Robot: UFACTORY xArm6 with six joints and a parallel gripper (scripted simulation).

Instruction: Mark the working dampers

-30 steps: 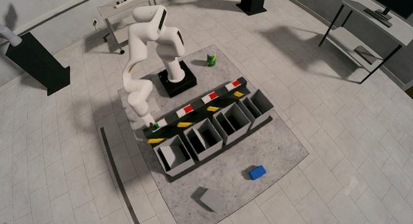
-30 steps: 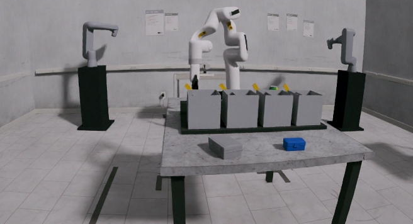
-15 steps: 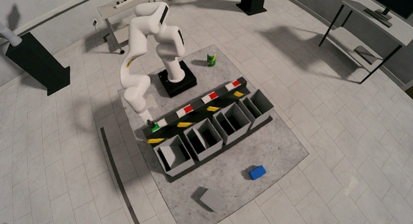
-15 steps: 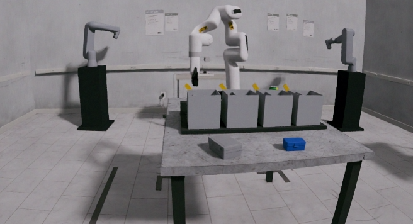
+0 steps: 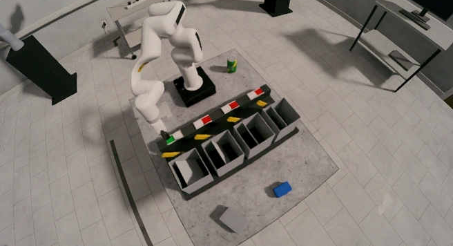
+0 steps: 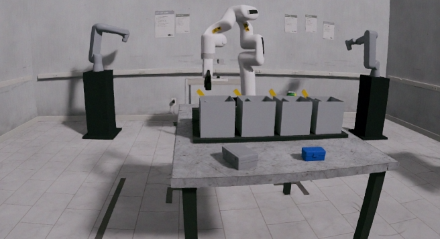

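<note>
1. The white six-joint arm [image 5: 162,59] reaches down off its black base block [image 5: 194,90] toward the near-left end of the long black slider rail [image 5: 214,118].
2. Its dark gripper [image 5: 164,133] hangs just over the first status slider [image 5: 172,137], fingers closed together and nothing between them.
3. That first slider shows a green patch beside the gripper, with its white cover sitting just to the right of the green.
4. Along the rail, the second status slider [image 5: 202,121], the third status slider [image 5: 230,106] and the fourth status slider [image 5: 255,93] each show red next to a white cover.
5. Four open-topped grey box dampers stand in a row on a black base plate: the first grey damper [image 5: 190,170], the second grey damper [image 5: 222,157], the third grey damper [image 5: 253,135] and the fourth grey damper [image 5: 281,119], each lined up behind its own slider.
6. A yellow lever handle [image 5: 170,154] sits between each damper and the rail; from the front view the first one's tip [image 6: 200,92] pokes up above the box row, with the gripper [image 6: 208,82] hanging just above and beside it.
7. On the marble table top [image 5: 311,163], well apart from the dampers, lie a small blue case [image 5: 282,189] and a flat grey box [image 5: 234,220]; a green can [image 5: 231,65] stands near the arm's base.
</note>
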